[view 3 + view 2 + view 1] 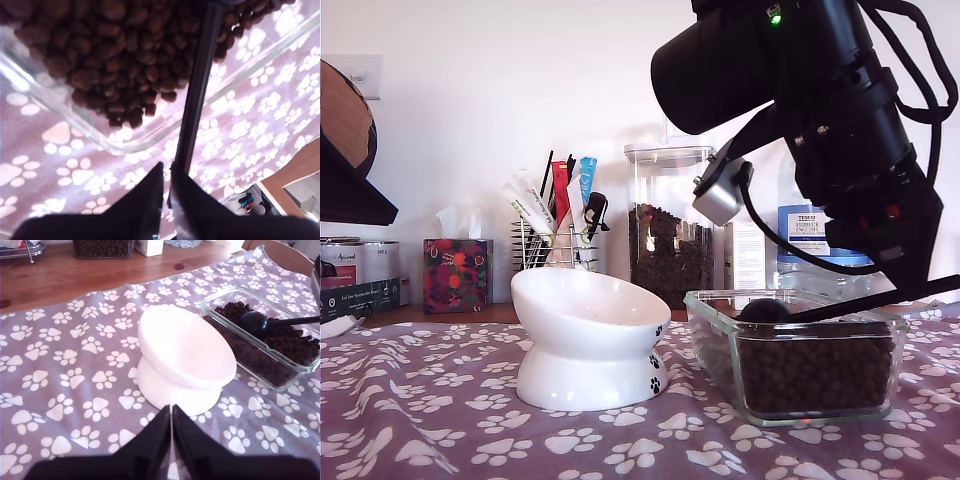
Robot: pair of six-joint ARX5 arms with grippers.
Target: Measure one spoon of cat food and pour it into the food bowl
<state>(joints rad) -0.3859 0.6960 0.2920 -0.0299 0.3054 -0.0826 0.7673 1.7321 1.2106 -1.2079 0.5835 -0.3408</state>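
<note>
Spoon (765, 311): cup sits on the cat food (815, 375) inside the glass dish (720, 340), at the end nearest the food bowl; handle runs out over the dish's far rim to my second gripper (167, 192).
Second gripper: fingers clamped on the handle tip, thin strip of contact only.
First gripper (171, 427): fingers pressed together, holding nothing, hovering over the paw-print cloth (440, 420) just in front of the food bowl (590, 335).
Food bowl: empty, upright on the cloth on the counter, just beside the dish, slanted rim tipped toward the dish.
Risk 1: long handle held at its very end, so a loaded cup could twist it in the fingers; pellets would spill on the cloth.
Risk 2: cup looks to be lying on top of the pile, not dug in; lifting now probably gives a short measure.
Risk 3: handle crosses the dish rim; a low sweep toward the bowl could catch the glass and drag the dish.
Risk 4: bowl's low side faces the dish; a pour from that side may clip the rim or miss.
Risk 5: first gripper close to the bowl; any nudge shifts the target.
</note>
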